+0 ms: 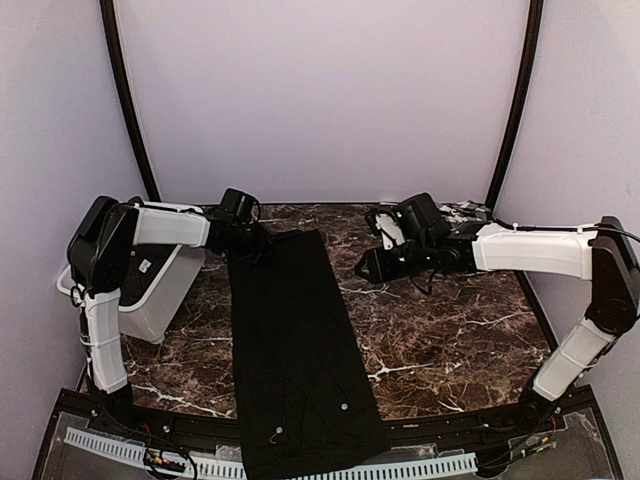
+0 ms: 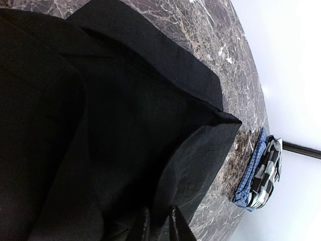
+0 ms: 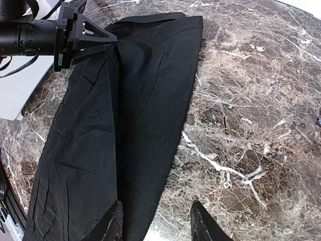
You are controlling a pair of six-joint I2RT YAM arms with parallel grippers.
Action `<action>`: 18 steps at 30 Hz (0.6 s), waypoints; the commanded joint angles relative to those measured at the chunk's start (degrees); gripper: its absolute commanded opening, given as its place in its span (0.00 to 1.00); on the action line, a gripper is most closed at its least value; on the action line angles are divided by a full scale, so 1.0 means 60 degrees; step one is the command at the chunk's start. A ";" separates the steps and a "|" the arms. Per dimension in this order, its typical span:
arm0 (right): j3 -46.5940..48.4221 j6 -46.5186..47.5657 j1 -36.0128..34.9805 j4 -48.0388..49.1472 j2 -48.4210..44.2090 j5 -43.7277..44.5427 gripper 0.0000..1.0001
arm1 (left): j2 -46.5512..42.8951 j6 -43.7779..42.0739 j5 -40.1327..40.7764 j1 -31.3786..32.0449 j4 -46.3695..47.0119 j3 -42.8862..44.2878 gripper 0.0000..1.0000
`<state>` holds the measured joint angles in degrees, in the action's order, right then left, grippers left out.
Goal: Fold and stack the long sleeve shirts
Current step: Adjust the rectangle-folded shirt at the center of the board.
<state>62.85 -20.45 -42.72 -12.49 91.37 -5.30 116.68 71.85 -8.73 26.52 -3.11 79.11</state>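
A plain black long sleeve shirt (image 1: 295, 340) lies folded into a long strip down the middle of the table, and its near end hangs over the front edge. My left gripper (image 1: 250, 243) is at the strip's far left corner, shut on a raised fold of the black shirt (image 2: 125, 115). The pinch also shows in the right wrist view (image 3: 108, 48). My right gripper (image 1: 365, 265) is open and empty, hovering just right of the shirt's right edge (image 3: 170, 130). The checked, blue-edged shirt (image 2: 262, 173) lies folded at the far right, mostly hidden behind my right arm in the top view.
A white plastic bin (image 1: 150, 295) stands at the table's left edge under my left arm. The marble tabletop (image 1: 440, 330) lies right of the black shirt. Black frame posts stand at the back corners.
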 commanded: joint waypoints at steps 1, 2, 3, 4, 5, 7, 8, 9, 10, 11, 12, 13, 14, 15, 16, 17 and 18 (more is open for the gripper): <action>-0.0144 -0.0003 0.0048 0.0135 -0.0343 0.0151 0.43 | 0.0085 -0.0600 0.0288 0.0018 -0.0148 0.0469 0.07; -0.0151 -0.0005 0.0045 0.0143 -0.0362 0.0164 0.43 | 0.0125 -0.0707 0.0343 0.0018 -0.0329 0.0578 0.05; -0.0166 -0.0013 0.0045 0.0142 -0.0377 0.0178 0.43 | 0.0138 -0.0992 0.0387 0.0018 -0.0410 0.0625 0.02; -0.0178 -0.0026 0.0052 0.0142 -0.0404 0.0194 0.43 | 0.0149 -0.1137 0.0492 0.0018 -0.0585 0.0715 0.01; -0.0201 -0.0023 0.0053 0.0140 -0.0404 0.0208 0.43 | 0.0159 -0.1513 0.0534 0.0018 -0.0670 0.0760 0.00; -0.0210 -0.0021 0.0045 0.0136 -0.0412 0.0224 0.43 | 0.0250 -0.2238 0.0757 0.0018 -0.1264 0.1178 0.00; -0.0209 -0.0011 0.0045 0.0132 -0.0411 0.0231 0.43 | 0.0289 -0.2836 0.0828 0.0029 -0.1478 0.1350 0.00; -0.0208 0.0001 0.0052 0.0121 -0.0393 0.0225 0.43 | 0.0403 -0.3114 0.0947 0.0023 -0.1958 0.1691 0.00; -0.0199 0.0008 0.0046 0.0119 -0.0377 0.0233 0.43 | 0.0468 -0.3681 0.1018 0.0030 -0.2206 0.1856 0.00; -0.0216 0.0009 0.0045 0.0137 -0.0385 0.0225 0.43 | 0.0608 -0.3991 0.1086 0.0032 -0.2630 0.2144 0.00; -0.0211 0.0019 0.0048 0.0145 -0.0364 0.0212 0.43 | 0.0695 -0.4519 0.1110 0.0032 -0.2850 0.2279 0.00; -0.0211 0.0020 0.0054 0.0163 -0.0341 0.0197 0.43 | 0.0870 -0.4761 0.1211 0.0032 -0.3264 0.2561 0.00; -0.0207 0.0029 0.0046 0.0163 -0.0314 0.0175 0.43 | 0.0966 -0.5243 0.1238 0.0033 -0.3438 0.2671 0.00; -0.0188 0.0034 0.0049 0.0170 -0.0285 0.0148 0.43 | 0.1187 -0.5445 0.1287 0.0025 -0.3792 0.2930 0.00; -0.0167 0.0036 0.0056 0.0177 -0.0265 0.0117 0.43 | 0.1300 -0.5755 0.1320 0.0029 -0.3980 0.3083 0.00; -0.0141 0.0051 0.0046 0.0183 -0.0239 0.0097 0.43 | 0.1512 -0.5899 0.1337 0.0032 -0.4235 0.3322 0.00; -0.0114 0.0049 0.0058 0.0195 -0.0219 0.0073 0.43 | 0.1715 -0.6117 0.1345 0.0032 -0.4333 0.3440 0.00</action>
<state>62.33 -20.45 -42.72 -12.49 90.37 -4.67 123.50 45.21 -2.94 26.63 -20.14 96.01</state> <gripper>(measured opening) 0.428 0.003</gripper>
